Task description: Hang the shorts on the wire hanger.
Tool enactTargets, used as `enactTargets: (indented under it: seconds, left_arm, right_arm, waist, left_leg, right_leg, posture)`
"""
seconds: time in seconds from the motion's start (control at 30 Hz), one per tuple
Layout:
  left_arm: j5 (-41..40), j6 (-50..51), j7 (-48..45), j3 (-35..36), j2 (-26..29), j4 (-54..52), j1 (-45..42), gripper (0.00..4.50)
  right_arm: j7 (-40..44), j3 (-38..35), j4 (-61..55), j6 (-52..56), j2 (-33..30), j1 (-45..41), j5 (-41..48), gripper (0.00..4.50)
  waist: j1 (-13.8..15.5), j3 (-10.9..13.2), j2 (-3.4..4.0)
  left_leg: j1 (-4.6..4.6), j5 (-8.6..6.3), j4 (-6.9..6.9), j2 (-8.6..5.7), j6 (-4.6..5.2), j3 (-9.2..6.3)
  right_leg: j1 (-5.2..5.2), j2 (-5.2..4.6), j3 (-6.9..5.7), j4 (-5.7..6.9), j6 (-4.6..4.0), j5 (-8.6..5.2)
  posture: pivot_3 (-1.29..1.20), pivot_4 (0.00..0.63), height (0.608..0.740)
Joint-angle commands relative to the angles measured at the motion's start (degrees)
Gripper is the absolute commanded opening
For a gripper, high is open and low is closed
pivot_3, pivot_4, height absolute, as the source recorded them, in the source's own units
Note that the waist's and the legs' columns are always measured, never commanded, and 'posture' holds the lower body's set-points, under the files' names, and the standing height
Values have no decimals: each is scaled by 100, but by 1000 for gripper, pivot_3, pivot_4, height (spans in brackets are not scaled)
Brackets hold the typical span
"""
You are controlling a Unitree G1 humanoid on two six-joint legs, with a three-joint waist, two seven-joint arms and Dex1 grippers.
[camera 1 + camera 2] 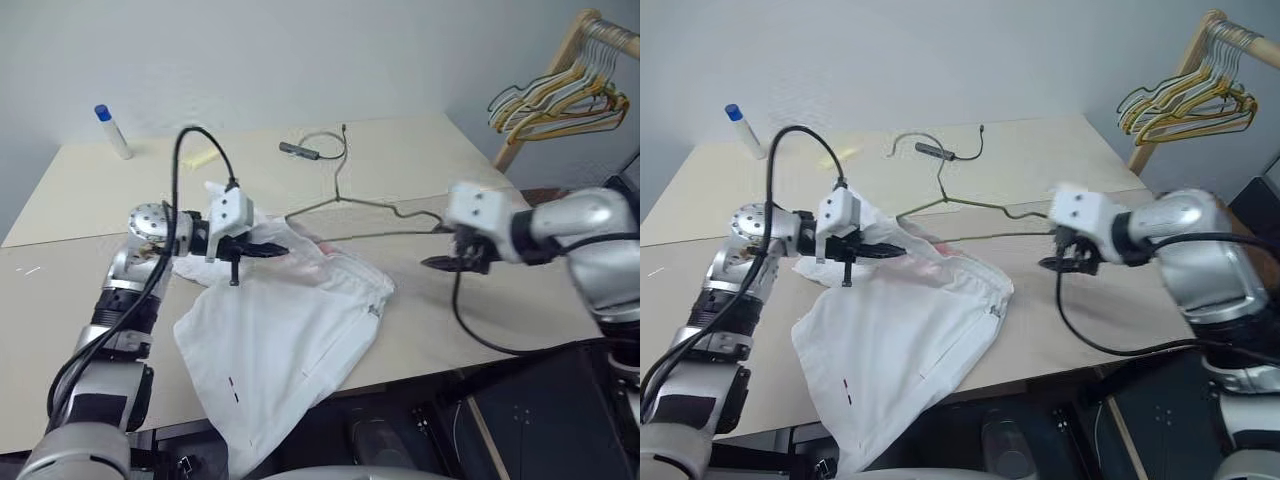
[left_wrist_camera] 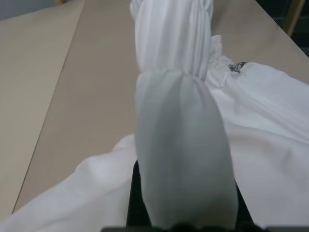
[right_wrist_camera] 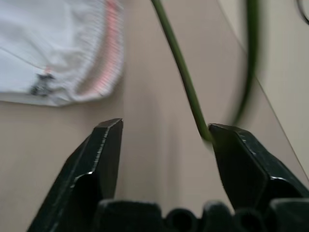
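Left eye view puts the shorts (image 1: 285, 335) at the bench (image 1: 420, 160) centre, trailing off its near edge toward six o'clock, with the wire hanger (image 1: 375, 205) held up off the bench, its left end inside their waistband, at about one o'clock. At nine o'clock the left pincer (image 1: 262, 250) is clamped on a bunched fold of the gathered waistband, which the left wrist view shows rising as a pinched column of cloth between its jaws. At three o'clock the right pincer (image 3: 164, 140) stands with its jaws apart beside the hanger's end; in the right wrist view the thin wire runs against the inner face of one finger (image 3: 246, 164), ungripped. To do this step well, I judge the right jaws should let the wire go and close next on the waistband, while the left keeps the waistband lifted and taut.
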Motion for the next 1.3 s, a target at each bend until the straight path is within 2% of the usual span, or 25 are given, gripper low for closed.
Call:
enactTargets:
  seconds: [0.03, 0.13, 0.23, 0.37, 0.5, 0.73, 0.93, 1.17, 1.3]
  left_arm:
    - [-291, 349, 199, 279, 104, -477, 130, 0]
    - [-350, 551, 379, 374, 161, -656, 266, 0]
    - [-393, 699, 419, 408, 207, -807, 363, 0]
    - [-411, 756, 473, 410, 264, -876, 394, 0]
    - [-441, 823, 603, 429, 259, -951, 425, 0]
    - [-497, 847, 730, 428, 281, -1130, 553, 0]
    - [-543, 851, 749, 464, 366, -1245, 671, 0]
    - [-648, 916, 652, 566, 641, -1424, 958, 0]
    - [-693, 829, 312, 516, 910, -1581, 1232, 0]
  right_arm:
    - [-263, -754, -300, 455, -73, 428, 361, 4461]
    - [-701, -1133, -578, 782, 245, 1041, 578, 4461]
    - [-1247, -1304, -903, 1039, 944, 1540, 864, 4461]
    - [-1751, -1118, -990, 1200, 1694, 1901, 1096, 4461]
    - [-2228, -809, -842, 1426, 2461, 1943, 1322, 4461]
    - [-2941, -415, -493, 1379, 3413, 1678, 1339, 4461]
    - [-3136, -391, -300, 1490, 3617, 1547, 1513, 2496]
    - [-3070, -495, -292, 1441, 3337, 1592, 1686, 86]
    - [-3022, -537, -20, 1191, 2912, 1444, 1524, 28]
  waist:
    - [0, -1, -1]
    - [-2, -3, -4]
    - [-36, -5, -4]
    - [-63, -8, -1]
    - [-76, -10, -2]
    - [-138, -14, 0]
    - [-144, -17, 3]
    - [-141, -18, 4]
    - [-150, -18, 4]
  left_leg:
    - [2, 0, 0, 0, 0, 0]
    - [8, 0, 0, 0, 0, 0]
    - [16, 0, 0, 2, 0, 0]
    - [17, 0, 0, 1, 0, -1]
    - [14, 0, 0, -1, 0, -1]
    - [12, 0, 0, -1, 0, -6]
    - [8, 0, 0, -1, 0, -14]
    - [13, 0, 0, -1, 0, -15]
    - [9, 0, 0, -2, 0, -14]
  right_leg:
    - [3, 0, 0, -1, 0, 0]
    - [8, 1, 1, 0, 1, 0]
    - [14, 5, 6, 4, 0, 0]
    - [14, 6, 8, 7, 0, 0]
    - [12, 3, 9, 4, 2, 0]
    - [13, 3, 7, 5, 3, 2]
    - [11, 5, 3, 4, 2, 3]
    - [14, 5, 2, 5, 4, 3]
    - [12, 4, 3, 2, 4, 2]
  posture:
    - [-146, 0, 740]
    - [-154, 0, 740]
    - [-157, 2, 740]
    - [-158, 0, 740]
    - [-155, 0, 740]
    - [-143, 0, 740]
    - [-134, 1, 740]
    - [-129, 5, 740]
    - [-129, 3, 740]
